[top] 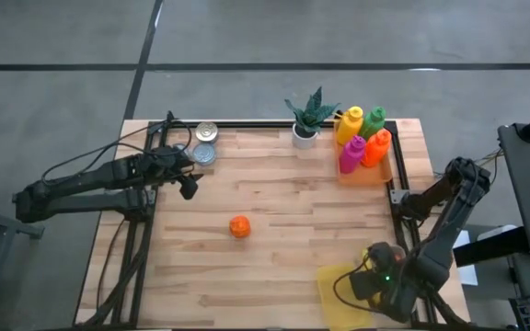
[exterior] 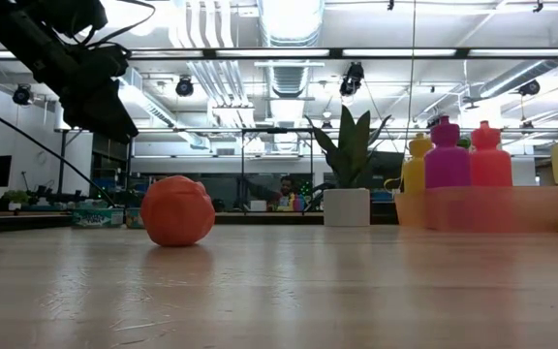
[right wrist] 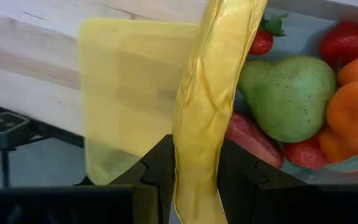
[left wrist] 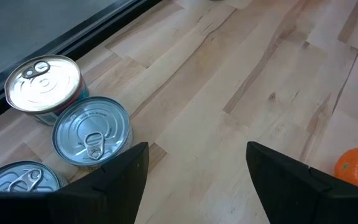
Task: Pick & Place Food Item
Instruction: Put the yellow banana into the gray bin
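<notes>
The right gripper (right wrist: 194, 180) is closed on a long, yellow, banana-like item, slightly glossy, that rises between the dark fingers as a wrinkled, folded band while a separate translucent yellow piece lies flat on the wooden table (top: 274, 193) at its near right corner. In the right wrist view a grey bin holds smooth plastic-looking food: a speckled green pear (right wrist: 288, 96), red strawberries (right wrist: 347, 40) and rounded orange pieces (right wrist: 353, 112). The left gripper (left wrist: 194, 180) hangs above the far left part of the table with its two blunt, matte black fingers spread apart and nothing between them. Just beyond it stand three short round cans (left wrist: 92, 130) with bright ribbed metal lids and pull tabs, close together near the table's far left edge. The orange (top: 239, 226), a small dimpled ball with a matte skin, lies alone near the middle of the pale butcher-block planks, well apart from both grippers and from the flat yellow piece. At the far right sits a translucent orange tray (top: 366, 175) holding four squeeze bottles (top: 362, 138) in yellow, green, magenta and orange, and beside it a spiky-leaved plant (top: 309, 115) in a white pot.
</notes>
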You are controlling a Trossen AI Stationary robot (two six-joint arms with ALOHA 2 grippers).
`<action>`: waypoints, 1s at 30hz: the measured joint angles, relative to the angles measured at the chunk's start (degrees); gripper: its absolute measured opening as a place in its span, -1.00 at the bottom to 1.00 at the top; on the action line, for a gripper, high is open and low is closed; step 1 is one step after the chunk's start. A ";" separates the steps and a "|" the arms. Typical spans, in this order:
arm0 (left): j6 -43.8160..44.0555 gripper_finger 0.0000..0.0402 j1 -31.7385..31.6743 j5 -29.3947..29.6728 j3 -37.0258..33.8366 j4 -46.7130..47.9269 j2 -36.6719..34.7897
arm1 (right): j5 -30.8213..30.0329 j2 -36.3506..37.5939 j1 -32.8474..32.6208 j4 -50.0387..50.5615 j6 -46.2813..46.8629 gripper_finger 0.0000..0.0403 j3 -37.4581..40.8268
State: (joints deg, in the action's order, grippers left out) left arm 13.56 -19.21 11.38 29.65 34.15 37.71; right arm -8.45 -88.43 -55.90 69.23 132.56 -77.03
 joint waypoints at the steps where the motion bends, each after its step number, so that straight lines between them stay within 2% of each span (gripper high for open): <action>1: 0.00 0.37 -0.01 0.00 0.00 0.02 0.00 | 0.03 -0.59 -0.40 0.00 0.15 -0.55 0.06; 14: 0.00 0.37 0.01 0.00 0.00 0.02 0.00 | 3.76 -7.25 -4.52 1.00 0.97 -0.55 0.67; 30: 0.00 0.37 0.00 0.00 0.00 0.00 0.00 | 3.58 -7.42 -3.17 -1.49 0.97 -0.55 3.31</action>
State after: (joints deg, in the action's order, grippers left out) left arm 13.56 -19.21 11.38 29.65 34.15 37.71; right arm -4.86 -95.85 -59.07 67.74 133.53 -73.72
